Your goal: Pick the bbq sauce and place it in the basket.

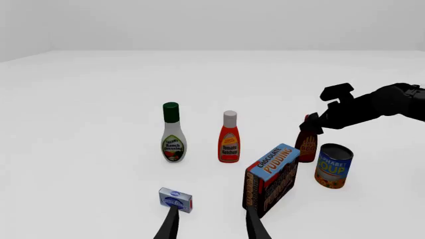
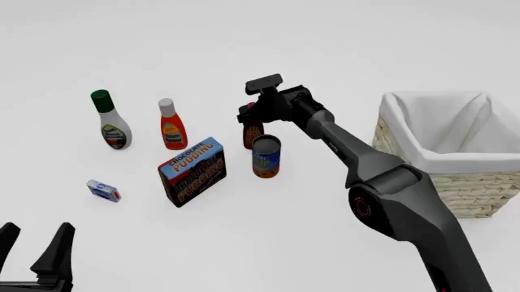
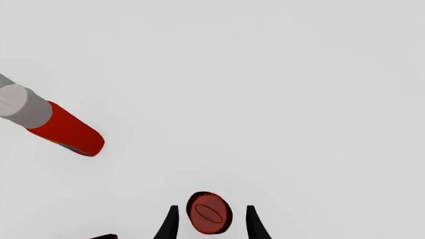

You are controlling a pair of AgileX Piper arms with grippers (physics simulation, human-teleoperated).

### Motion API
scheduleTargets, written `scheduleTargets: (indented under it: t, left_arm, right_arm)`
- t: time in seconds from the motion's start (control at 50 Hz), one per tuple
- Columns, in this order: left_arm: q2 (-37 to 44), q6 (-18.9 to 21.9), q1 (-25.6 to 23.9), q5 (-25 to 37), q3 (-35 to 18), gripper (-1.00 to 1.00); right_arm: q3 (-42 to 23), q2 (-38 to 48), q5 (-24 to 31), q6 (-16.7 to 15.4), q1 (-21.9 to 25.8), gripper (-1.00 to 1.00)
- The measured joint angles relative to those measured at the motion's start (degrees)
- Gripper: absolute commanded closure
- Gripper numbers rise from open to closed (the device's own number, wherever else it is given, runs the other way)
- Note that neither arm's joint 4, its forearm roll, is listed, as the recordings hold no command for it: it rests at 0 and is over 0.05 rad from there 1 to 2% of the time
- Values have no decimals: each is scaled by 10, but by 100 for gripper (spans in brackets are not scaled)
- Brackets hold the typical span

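The right hand [image 3: 209, 221] hangs over the bbq sauce [image 2: 252, 134] at frame centre, its fingers apart on either side of the red cap. The basket [image 2: 455, 182] sits at right. The left hand [image 2: 36, 243], lower left, is spread.

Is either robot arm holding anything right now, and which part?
Nothing is held yet. The right pincer is open around the bbq sauce cap, fingers apart from it. The left pincer is open and empty.
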Motion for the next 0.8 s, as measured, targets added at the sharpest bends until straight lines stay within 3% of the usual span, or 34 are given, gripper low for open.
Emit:
scheduleTargets:
  t: [0.38,0.4,0.8]
  left_arm:
    - [0,0,0,0,0,-100]
    - [0,0,0,0,0,-100]
    - [0,0,0,0,0,-100]
  right_arm:
    - [-37,25,14,0,-1,-100]
    - [-38,26,15,0,-1,100]
    - [-62,31,22,-11,3,100]
